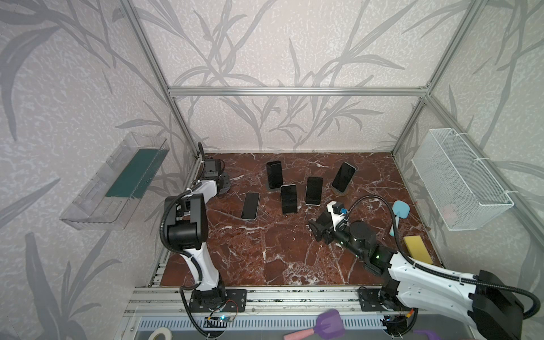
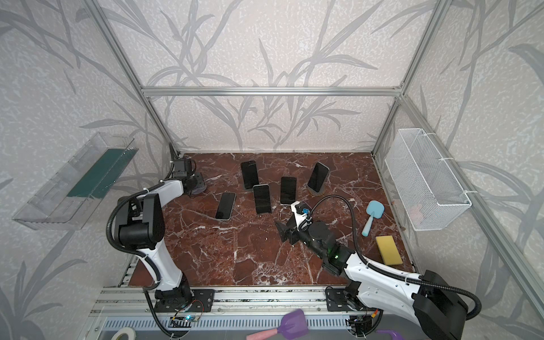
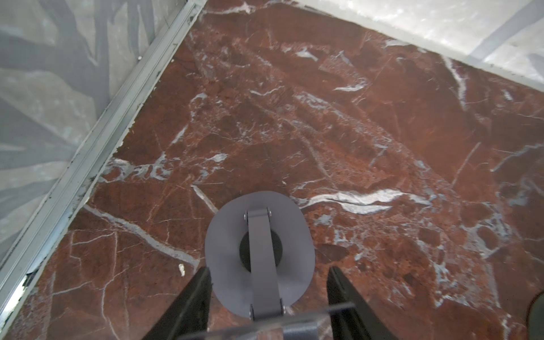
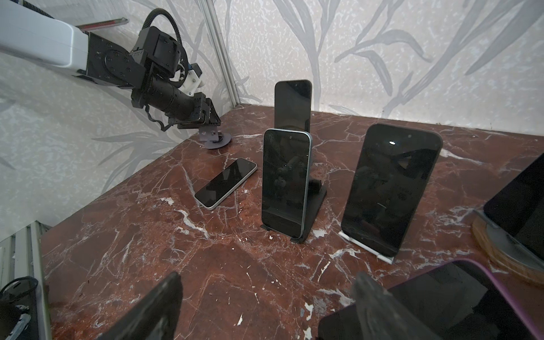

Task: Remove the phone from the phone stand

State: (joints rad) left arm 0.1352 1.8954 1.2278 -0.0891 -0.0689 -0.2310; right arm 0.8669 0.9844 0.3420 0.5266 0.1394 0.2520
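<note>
Purple plastic scoop with a pink handle (image 1: 328,323) lies nearest in both top views, off the work surface and apart from the task.

On the table, the slim dark-screened phone with a pale rim (image 1: 250,206) lies flat on the red-brown, white-veined marble tabletop (image 1: 265,256), well apart from any stand. At the far left corner the left gripper (image 3: 269,270) has its jaws pinched on the upper plate of the grey metal phone stand with a round base (image 3: 229,235), which carries nothing. The removal therefore looks done. What seems left is to let go of the stand and draw the arms clear.

The right gripper (image 4: 266,278) hovers low with jaws spread and nothing between them. A dark purple-rimmed slab (image 4: 441,297) sits beside one finger, and I cannot tell what it is.

Four more dark phones (image 1: 288,198) lean on stands of their own mid-table. A light blue spatula (image 1: 400,212) and a yellow sponge (image 1: 418,250) lie near the right edge.

Aluminium frame bars (image 1: 294,91) box the table, with grey leaf-patterned wallpaper (image 1: 294,44) behind them. A clear plastic bin (image 1: 97,206) hangs on the left wall and a white wire basket (image 1: 441,182) on the right.
</note>
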